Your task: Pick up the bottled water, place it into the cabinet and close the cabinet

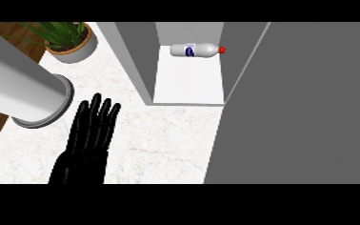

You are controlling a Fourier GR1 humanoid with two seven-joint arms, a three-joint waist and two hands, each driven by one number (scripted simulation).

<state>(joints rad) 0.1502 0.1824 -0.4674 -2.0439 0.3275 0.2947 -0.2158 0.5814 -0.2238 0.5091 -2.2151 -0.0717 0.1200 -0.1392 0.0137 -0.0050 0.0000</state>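
Note:
The water bottle [195, 50], white with a blue label and a red cap, lies on its side at the back of the cabinet's shelf [188, 83]. The grey cabinet door [288, 105] fills the view's right side, swung partly across the opening. My left hand [88, 138] shows at the lower left over the marble counter, fingers straight and pointing up, holding nothing. It is well apart from the cabinet and bottle. My right hand does not show; the door covers that side.
A potted plant [69, 40] stands at the back left. A large grey cylinder [32, 95] stands upright at the left edge, just beside my left hand. The cabinet's left wall [134, 59] rises between the plant and shelf.

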